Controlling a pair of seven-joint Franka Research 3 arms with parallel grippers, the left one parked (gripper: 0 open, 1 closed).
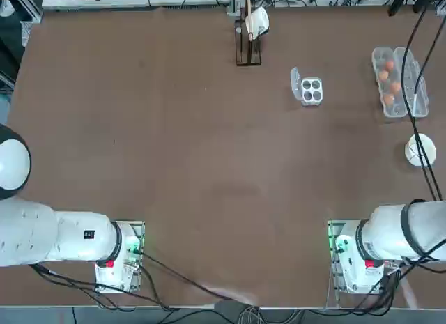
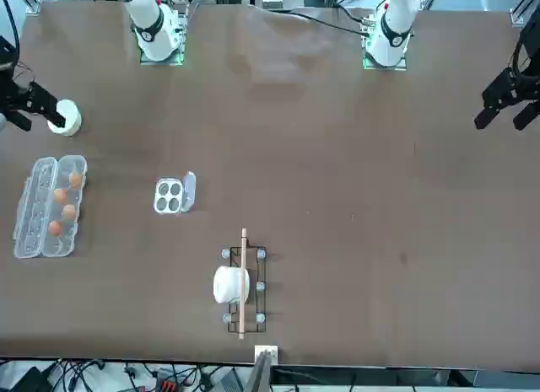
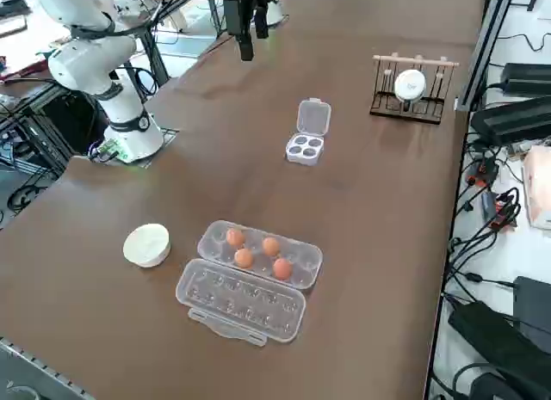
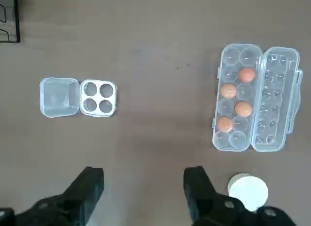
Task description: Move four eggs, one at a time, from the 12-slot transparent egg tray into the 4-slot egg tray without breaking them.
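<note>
Right end effector [image 4: 144,172]: open, above the bench [image 1: 209,157]
White round bowl [image 4: 249,191]: one, right of the end effector
12-slot transparent egg tray [image 4: 224,107]: one, lid open, far and right of the end effector
Eggs [image 4: 243,109]: four, all in that tray
4-slot egg tray [image 4: 98,98]: one, lid open, far and left of the end effector

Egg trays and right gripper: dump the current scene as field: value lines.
eggs: four eggs, all in the large tray's cups
source: 12-slot transparent egg tray, hinged lid open
target: 4-slot egg tray, all four cups empty, lid flap open
right gripper: right gripper, open, holding nothing, above the table
other: white round bowl beside the large tray; dark rack with a wooden bar
</note>
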